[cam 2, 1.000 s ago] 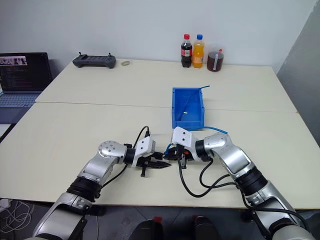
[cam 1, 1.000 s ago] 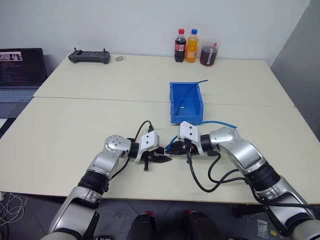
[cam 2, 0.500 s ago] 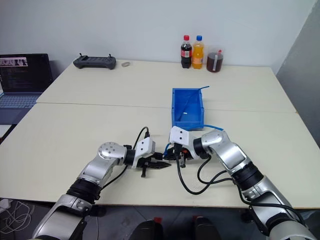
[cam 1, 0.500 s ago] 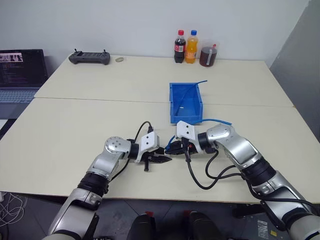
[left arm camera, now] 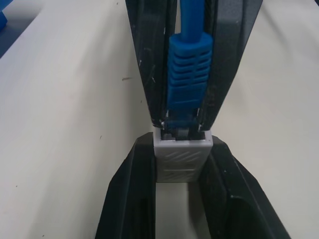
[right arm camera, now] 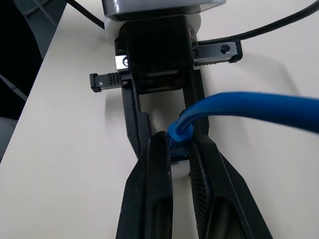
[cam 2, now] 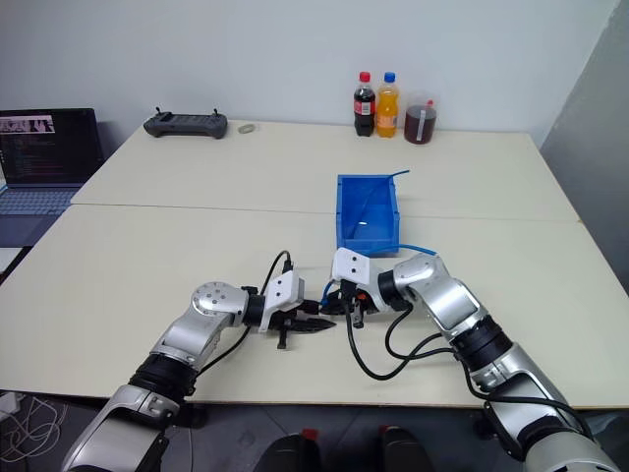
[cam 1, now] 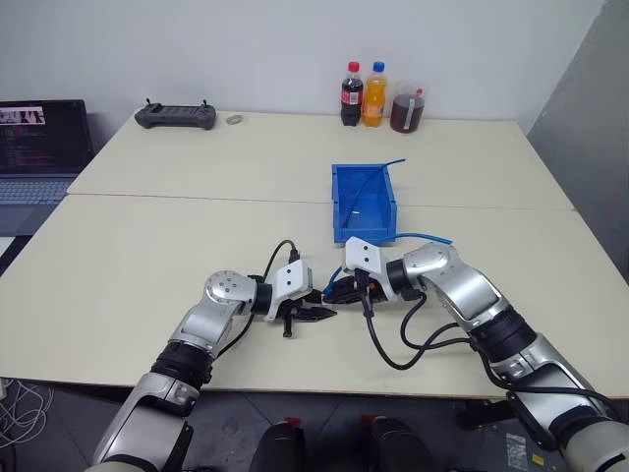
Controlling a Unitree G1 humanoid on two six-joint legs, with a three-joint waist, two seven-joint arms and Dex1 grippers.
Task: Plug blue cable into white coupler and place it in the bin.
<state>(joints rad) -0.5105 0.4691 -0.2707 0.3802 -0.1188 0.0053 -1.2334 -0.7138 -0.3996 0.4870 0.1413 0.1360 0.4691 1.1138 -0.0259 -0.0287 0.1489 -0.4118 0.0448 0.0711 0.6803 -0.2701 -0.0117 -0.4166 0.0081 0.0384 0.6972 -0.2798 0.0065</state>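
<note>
Blue cable [left arm camera: 186, 74] had its plug at the mouth of the white coupler [left arm camera: 181, 155], low over the near edge of the beige table [cam 1: 147, 256]. The right gripper [cam 1: 339, 292] was clamped on the plug and the left gripper [cam 1: 319, 314] pinched the coupler. Farther back stood the bin [cam 1: 364, 203], then two drink bottles [cam 1: 373, 95], a jug of dark drink, a controller [cam 1: 175, 114] and a laptop [cam 1: 41, 138] by the white wall [cam 1: 246, 39].

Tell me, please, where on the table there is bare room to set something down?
Free: the wide stretch between the laptop and the bin, and the table right of the bin. Crowded: the near edge, where both grippers meet, and the far edge by the bottles.
</note>
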